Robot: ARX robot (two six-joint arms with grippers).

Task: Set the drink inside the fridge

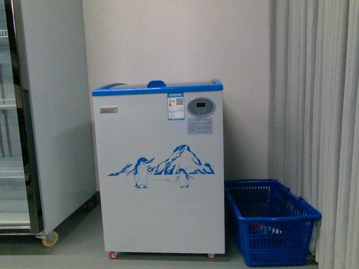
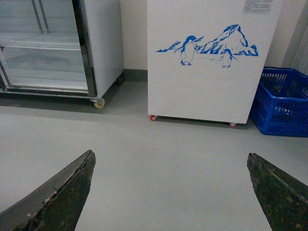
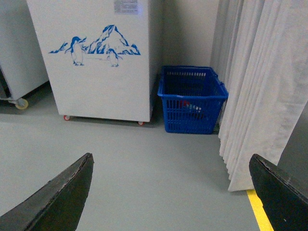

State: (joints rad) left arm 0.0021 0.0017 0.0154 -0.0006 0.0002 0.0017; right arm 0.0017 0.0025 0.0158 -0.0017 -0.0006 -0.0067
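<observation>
The fridge [image 1: 160, 179] is a white chest cooler with a blue top rim, a penguin-and-mountain picture and an oval grey display. It stands against the wall ahead and its lid looks closed. It also shows in the left wrist view [image 2: 207, 72] and the right wrist view [image 3: 96, 62]. A blue basket [image 1: 269, 221] on the floor to its right holds something red and white [image 3: 187, 105], too small to tell as a drink. My left gripper [image 2: 169, 159] is open and empty above bare floor. My right gripper [image 3: 171, 161] is open and empty above bare floor. Neither arm shows in the front view.
A tall grey upright cabinet [image 1: 39, 117] with a glass door stands on castors to the left. White curtains [image 1: 317, 112] hang on the right, beside the basket. A yellow floor line [image 3: 260, 211] runs by the curtain's foot. Grey floor [image 2: 159, 154] lies between me and the fridge.
</observation>
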